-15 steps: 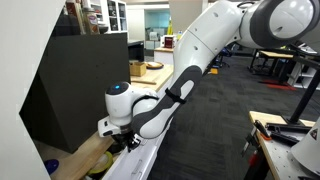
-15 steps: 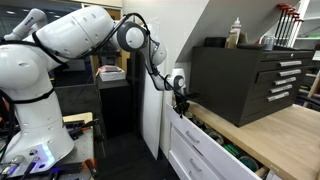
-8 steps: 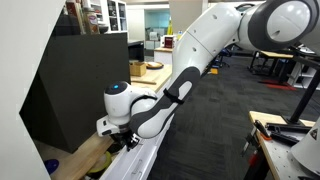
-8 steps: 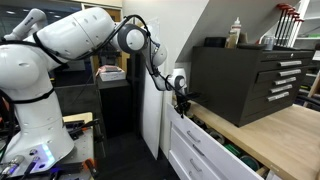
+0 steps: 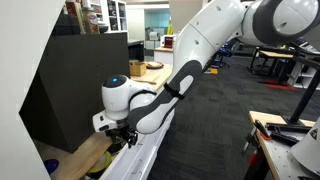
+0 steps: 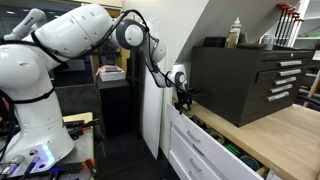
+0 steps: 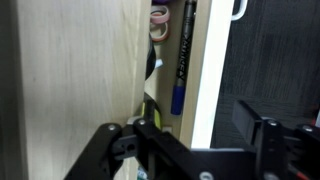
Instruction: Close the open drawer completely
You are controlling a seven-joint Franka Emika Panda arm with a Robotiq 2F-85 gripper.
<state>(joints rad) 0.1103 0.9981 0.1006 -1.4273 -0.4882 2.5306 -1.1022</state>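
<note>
In the wrist view, gripper [image 7: 185,150] with jaws spread apart, clamped on nothing, one finger over the wooden counter [image 7: 70,70] and the other beyond the white front of the drawer [image 7: 212,70]. Drawer pulled out a little from under the counter, with a marker [image 7: 180,60] lying in the gap.

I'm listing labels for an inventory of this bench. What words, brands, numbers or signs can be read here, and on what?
No text can be read in any view.
Pen in the open drawer, wrist view: light print along its barrel, too blurred to read.
Bottle on the black cabinet, in an exterior view: label too small to read.
</note>
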